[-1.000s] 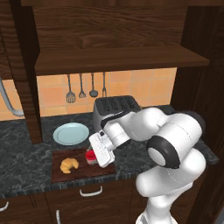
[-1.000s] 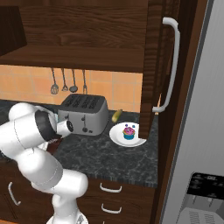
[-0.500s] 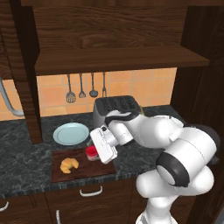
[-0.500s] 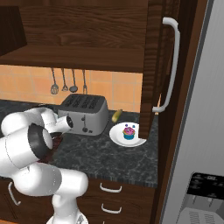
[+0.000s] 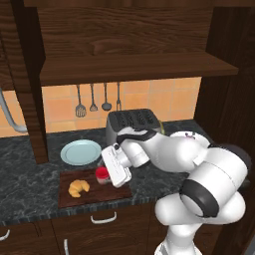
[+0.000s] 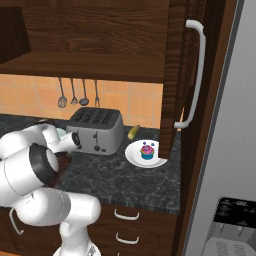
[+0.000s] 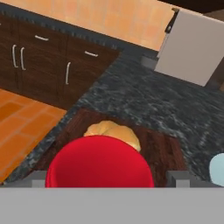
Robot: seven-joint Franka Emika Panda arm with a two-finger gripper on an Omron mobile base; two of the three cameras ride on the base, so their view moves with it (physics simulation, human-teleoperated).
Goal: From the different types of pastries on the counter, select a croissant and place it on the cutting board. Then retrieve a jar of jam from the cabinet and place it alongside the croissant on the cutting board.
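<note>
The golden-brown croissant lies on the left half of the dark reddish cutting board on the counter. My gripper is shut on the jar of jam, held at the board's right part, just right of the croissant; I cannot tell whether the jar touches the board. From the hand view the jar's red lid sits between my fingertips, with the croissant and board beyond it. The cupcake rests on a white plate. The cabinet shelf hangs above.
A light blue plate lies behind the board. The toaster stands close behind my hand. Utensils hang on the tiled wall. A wooden post rises at the left. A tall cabinet door with handle stands at the right.
The arm's elbow has swung out to the right and lower. The hand with the jar has stayed over the right part of the board, barely shifted.
</note>
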